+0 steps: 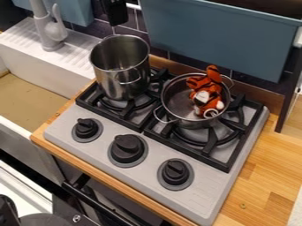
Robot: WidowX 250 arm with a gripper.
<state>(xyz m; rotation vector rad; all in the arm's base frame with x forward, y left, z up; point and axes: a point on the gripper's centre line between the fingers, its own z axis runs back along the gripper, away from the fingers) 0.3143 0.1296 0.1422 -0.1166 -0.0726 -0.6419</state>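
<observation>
One striped orange toy (206,95) sits in the right pot (175,106) on the stove (100,143).
The black gripper (117,21) hangs at the far edge, past the taller left pot (122,79); I cannot tell whether it is spread or pressed together.

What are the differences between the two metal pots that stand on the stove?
The tall pot is deep and narrow; the low pot is shallower and wider. The tall pot stands on the stove's left side in the view, the low pot on its right. The low pot holds an orange toy; the tall pot shows bare metal inside. Both have wire handles.
</observation>
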